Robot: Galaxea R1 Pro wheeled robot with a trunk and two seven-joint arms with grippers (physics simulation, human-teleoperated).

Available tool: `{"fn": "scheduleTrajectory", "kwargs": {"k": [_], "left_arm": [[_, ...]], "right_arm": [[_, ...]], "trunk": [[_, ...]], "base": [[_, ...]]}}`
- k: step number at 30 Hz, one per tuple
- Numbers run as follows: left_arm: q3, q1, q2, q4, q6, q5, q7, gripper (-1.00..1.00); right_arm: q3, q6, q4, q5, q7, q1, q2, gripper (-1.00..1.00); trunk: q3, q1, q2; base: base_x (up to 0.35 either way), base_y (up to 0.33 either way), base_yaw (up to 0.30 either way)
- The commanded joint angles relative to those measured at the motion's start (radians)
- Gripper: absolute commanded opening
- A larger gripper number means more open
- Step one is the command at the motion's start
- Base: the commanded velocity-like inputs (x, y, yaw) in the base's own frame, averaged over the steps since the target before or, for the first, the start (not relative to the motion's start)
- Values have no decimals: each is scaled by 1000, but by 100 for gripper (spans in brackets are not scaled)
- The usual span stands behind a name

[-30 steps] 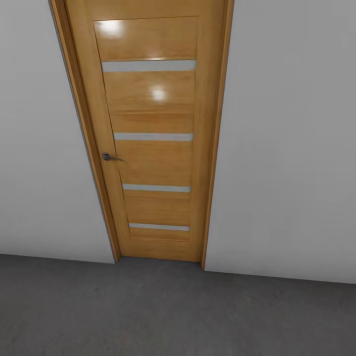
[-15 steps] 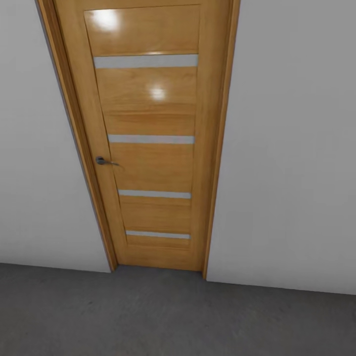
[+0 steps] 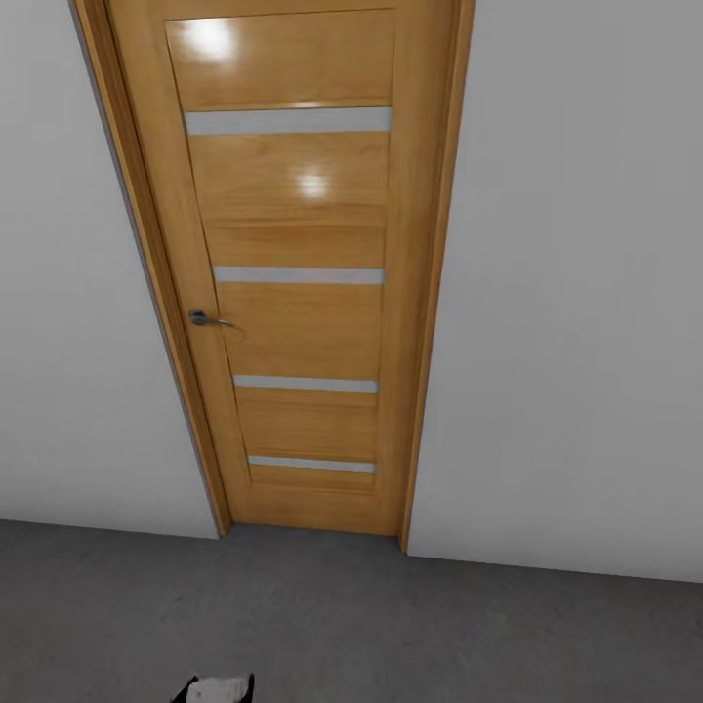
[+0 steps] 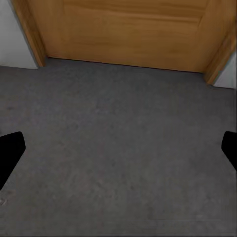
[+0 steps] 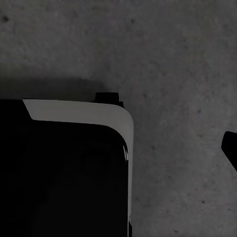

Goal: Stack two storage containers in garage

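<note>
The two storage containers are out of view. I face a shut wooden door (image 3: 293, 264) in a white wall, with the garage's dark grey concrete floor (image 3: 391, 625) in front of it. My left gripper (image 4: 118, 153) hangs open over the bare floor (image 4: 118, 128) near the door's foot, its black fingertips (image 4: 10, 150) far apart with nothing between them. One black fingertip (image 5: 230, 148) of my right gripper shows far out at the frame's edge, over concrete (image 5: 182, 64); nothing is held there.
The door has a grey lever handle (image 3: 202, 318) and several pale horizontal strips. White wall (image 3: 576, 293) runs on both sides. A black-and-white part of my own body (image 3: 220, 688) pokes in at the head view's bottom edge. My black, white-rimmed base (image 5: 64, 173) lies under the right wrist.
The head view first closed in slightly on the door, then held still. A black-and-white robot part has come into the bottom edge of the head view.
</note>
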Motion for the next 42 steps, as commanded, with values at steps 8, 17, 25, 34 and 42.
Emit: {"fn": "scheduleTrajectory", "kwargs": {"k": [8, 17, 25, 34, 42], "left_arm": [[2, -8, -3, -216, 37, 1, 80, 100], [3, -291, -6, 3, 118, 3, 164, 100], [3, -534, -2, 346, 123, 9, 151, 100], [4, -563, 0, 347, 122, 10, 123, 100], [15, -566, 2, 340, 65, 10, 124, 100]], "right_arm": [[0, -35, 0, 0, -2, 0, 0, 100], [-2, -72, 2, -2, -3, 0, -2, 100], [-2, -75, 2, -1, -3, 0, -3, 100], [-2, -76, 2, -2, -3, 0, -3, 100], [-2, -77, 2, -2, -3, 0, -4, 100]], "trunk": [[-1, 0, -1], [-1, 0, -1], [-1, 0, -1], [-1, 0, -1], [-1, 0, -1]], "base": [[0, 0, 0], [0, 0, 0], [0, 0, 0], [0, 0, 0], [0, 0, 0]]}}
